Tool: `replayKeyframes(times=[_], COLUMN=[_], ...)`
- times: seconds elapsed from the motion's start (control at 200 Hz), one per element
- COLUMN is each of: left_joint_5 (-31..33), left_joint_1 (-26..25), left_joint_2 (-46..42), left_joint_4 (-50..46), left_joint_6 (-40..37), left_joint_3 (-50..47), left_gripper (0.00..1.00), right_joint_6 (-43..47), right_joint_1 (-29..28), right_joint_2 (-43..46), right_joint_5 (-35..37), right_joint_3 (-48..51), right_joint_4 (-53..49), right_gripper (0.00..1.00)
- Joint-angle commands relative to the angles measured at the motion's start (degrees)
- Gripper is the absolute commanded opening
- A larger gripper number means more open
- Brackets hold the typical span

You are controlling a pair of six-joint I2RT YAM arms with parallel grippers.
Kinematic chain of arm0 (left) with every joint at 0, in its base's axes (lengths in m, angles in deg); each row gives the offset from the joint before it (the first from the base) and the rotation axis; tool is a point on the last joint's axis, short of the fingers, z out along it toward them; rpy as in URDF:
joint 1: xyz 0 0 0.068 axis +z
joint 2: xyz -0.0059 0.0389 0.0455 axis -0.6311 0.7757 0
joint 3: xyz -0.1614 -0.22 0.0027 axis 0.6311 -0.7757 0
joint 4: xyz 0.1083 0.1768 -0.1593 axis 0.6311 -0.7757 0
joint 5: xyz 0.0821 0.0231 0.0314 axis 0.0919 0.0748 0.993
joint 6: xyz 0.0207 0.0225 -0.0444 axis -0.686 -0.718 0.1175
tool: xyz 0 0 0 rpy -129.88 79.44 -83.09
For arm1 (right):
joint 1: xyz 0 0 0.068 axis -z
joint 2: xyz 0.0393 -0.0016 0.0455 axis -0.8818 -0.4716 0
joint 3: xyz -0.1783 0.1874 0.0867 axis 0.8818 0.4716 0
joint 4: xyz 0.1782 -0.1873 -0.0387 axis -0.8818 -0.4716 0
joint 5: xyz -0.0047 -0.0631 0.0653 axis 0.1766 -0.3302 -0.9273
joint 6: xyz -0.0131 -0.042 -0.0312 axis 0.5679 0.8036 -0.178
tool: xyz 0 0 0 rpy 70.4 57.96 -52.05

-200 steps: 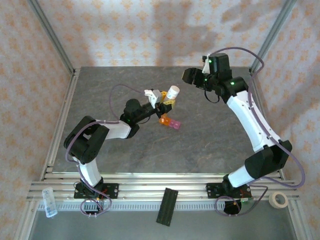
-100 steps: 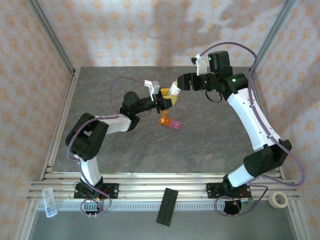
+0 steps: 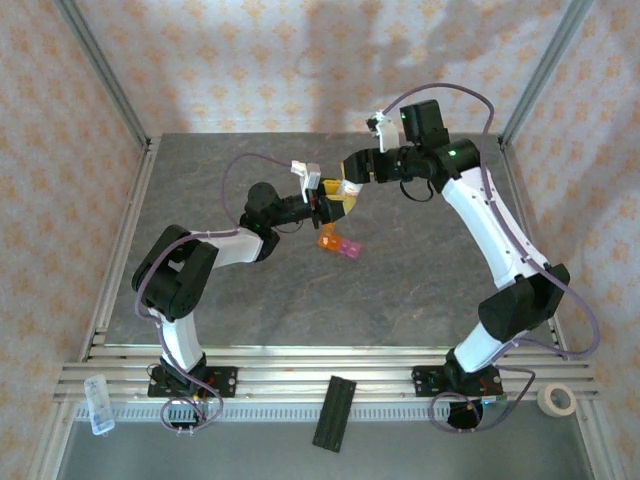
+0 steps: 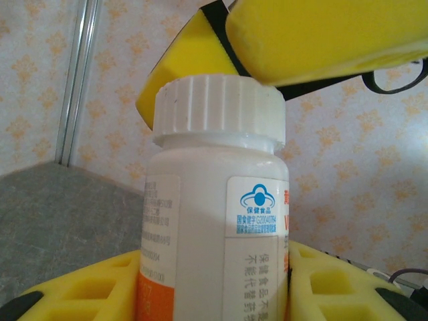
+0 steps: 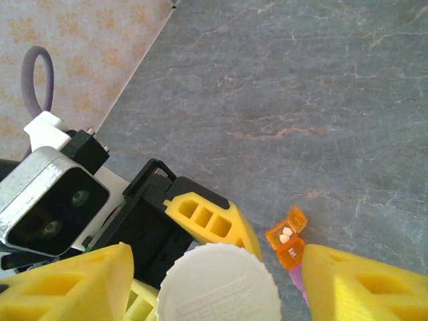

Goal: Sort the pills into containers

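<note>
Above the veined grey table (image 3: 400, 290), the left gripper (image 3: 330, 203) and right gripper (image 3: 350, 182) are hovering tip to tip; the translucent orange-and-pink containers (image 3: 338, 244) are lying just nearer. Left wrist: that gripper's yellow foam pads (image 4: 87, 291) are squeezing a smooth white bottle (image 4: 214, 221). Right wrist: its open jaws are flanking the ribbed cap (image 5: 217, 284), gaps either side.

Base of the white bottle (image 4: 214, 221) cut off by the left wrist view's lower edge, fine label print too small to read, right gripper (image 5: 214, 271) fingers cropped at the bottom edge, containers (image 5: 289, 242) with the pink half mostly hidden behind one finger
</note>
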Motion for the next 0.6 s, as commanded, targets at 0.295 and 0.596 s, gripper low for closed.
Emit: replayKeyframes(times=[0.295,0.596], left_joint_5=[-1.52,0.78], left_joint_1=[-0.04,-0.07], left_joint_2=[0.44,-0.13], left_joint_4=[3.23,3.22], left_joint_6=[0.55,-0.32], left_joint_3=[2.04,2.08], left_gripper=[0.00,0.00], right_joint_6=[0.65,-6.74], right_joint_1=[-0.31,-0.43], right_joint_2=[-0.10,2.11], right_joint_5=[-0.77,-0.09], right_joint_3=[-0.08,7.35], right_joint_4=[-0.79,7.33], right_gripper=[0.47,0.34])
